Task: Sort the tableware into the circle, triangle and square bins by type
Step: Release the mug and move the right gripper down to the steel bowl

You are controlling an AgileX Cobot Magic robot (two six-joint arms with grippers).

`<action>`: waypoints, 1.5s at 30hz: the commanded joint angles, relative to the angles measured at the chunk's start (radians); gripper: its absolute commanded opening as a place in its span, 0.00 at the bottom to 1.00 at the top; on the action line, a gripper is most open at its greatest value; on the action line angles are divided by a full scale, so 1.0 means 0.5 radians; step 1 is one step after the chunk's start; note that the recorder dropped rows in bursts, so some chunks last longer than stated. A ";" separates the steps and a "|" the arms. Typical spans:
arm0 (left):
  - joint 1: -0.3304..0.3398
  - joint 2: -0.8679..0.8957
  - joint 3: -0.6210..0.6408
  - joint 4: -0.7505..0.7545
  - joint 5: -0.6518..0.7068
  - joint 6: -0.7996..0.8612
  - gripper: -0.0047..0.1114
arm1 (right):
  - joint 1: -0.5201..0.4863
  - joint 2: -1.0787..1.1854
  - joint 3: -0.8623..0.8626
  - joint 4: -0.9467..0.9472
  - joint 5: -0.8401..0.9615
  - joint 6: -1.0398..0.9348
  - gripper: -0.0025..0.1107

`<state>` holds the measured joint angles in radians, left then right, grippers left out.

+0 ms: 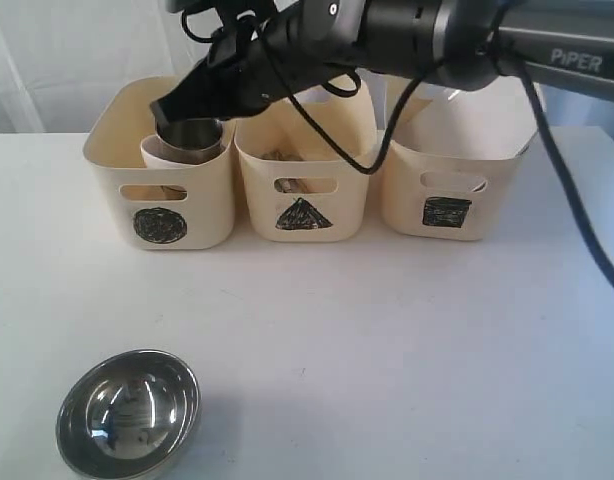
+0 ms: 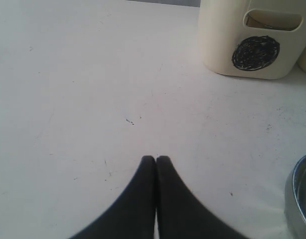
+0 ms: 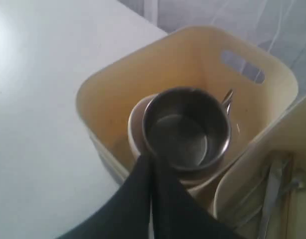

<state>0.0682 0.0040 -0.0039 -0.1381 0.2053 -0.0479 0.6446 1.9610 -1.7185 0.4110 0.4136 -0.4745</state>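
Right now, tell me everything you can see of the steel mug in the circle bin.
The steel mug is round, shiny bare metal, empty, standing upright, mouth-up. A thin handle juts from its rim. It sits nested in the small white bowl inside the circle bin. The right pincer, shut, hangs at its rim; contact unclear.

White "PiPER" lettering on the right arm (image 1: 577, 60), upper link, letters upright. Left bin (image 1: 107, 175): black scribbled circle mark (image 1: 159, 225) on the front wall, below the handle slot. Middle bin (image 1: 255, 195): black scribbled triangle mark (image 1: 303, 215), same spot. Right bin (image 1: 399, 205): black scribbled square mark (image 1: 447, 212), same spot. Left wrist view also shows the circle mark (image 2: 255, 52) on the left bin (image 2: 218, 45).
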 commanded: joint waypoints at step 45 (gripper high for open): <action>-0.002 -0.008 0.008 -0.006 -0.006 0.002 0.04 | 0.210 0.289 0.673 0.946 0.981 -0.405 0.48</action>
<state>0.0682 0.0040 -0.0039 -0.1381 0.2037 -0.0479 0.7375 2.1056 -1.3869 0.8770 0.9247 -0.6659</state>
